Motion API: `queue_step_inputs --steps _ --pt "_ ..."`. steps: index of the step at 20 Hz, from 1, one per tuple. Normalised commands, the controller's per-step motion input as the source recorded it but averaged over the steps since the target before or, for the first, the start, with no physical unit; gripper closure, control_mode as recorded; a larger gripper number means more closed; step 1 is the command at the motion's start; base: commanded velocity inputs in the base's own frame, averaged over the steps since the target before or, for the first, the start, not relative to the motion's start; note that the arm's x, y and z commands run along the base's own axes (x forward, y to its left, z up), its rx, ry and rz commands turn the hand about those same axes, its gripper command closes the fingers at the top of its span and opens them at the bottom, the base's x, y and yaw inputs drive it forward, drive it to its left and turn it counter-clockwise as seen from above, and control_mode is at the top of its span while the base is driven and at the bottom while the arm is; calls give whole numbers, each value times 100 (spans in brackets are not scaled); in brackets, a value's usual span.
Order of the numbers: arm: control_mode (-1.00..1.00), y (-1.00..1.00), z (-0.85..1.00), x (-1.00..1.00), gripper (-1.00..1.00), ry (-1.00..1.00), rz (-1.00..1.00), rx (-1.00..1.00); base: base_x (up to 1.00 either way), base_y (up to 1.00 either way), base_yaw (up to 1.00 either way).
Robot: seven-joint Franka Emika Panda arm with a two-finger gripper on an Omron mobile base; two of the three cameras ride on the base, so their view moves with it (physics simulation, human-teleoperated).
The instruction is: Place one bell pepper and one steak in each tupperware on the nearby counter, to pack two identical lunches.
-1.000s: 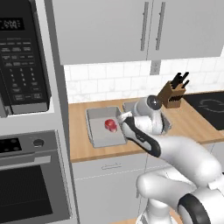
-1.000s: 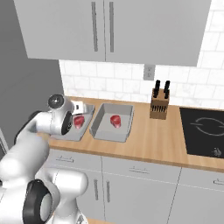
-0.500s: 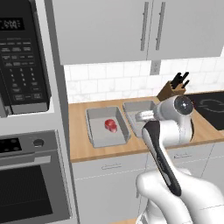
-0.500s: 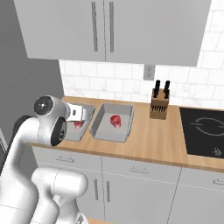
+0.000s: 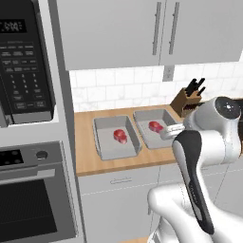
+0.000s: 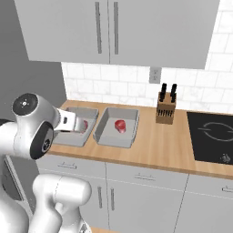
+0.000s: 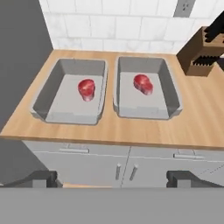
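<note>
Two light grey tupperware trays sit side by side on the tan counter [image 7: 109,131]. A pinkish-red steak [image 7: 86,89] lies in the left tray [image 7: 65,103], and another steak [image 7: 143,84] lies in the right tray [image 7: 131,104]. From the left base view I see the same steaks [image 5: 120,136] [image 5: 154,126] in their trays. My gripper [image 7: 114,179] is open and empty, held up in front of the counter's front edge and facing the trays; its hand [image 6: 70,124] partly covers the left tray [image 6: 91,113]. The bell peppers are out of view.
A wooden knife block [image 7: 199,54] stands right of the trays against the tiled wall. A black cooktop [image 6: 211,136] lies further right. A microwave [image 5: 23,61] and an oven [image 5: 33,190] stand left of the counter. Grey wall cabinets hang above.
My arm has lifted and drawn back from over the trays to in front of the counter's edge. Both steaks lie where they were.
</note>
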Motion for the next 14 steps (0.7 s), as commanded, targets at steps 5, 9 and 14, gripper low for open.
queue_step_inputs --steps 5,9,14 --pt "100 0 -20 -80 -100 0 0 -3 -20 0 0" --pt "100 0 0 0 -100 0 0 0 -100 1 1" --pt "100 0 0 0 -100 0 0 0 -100 15 16"
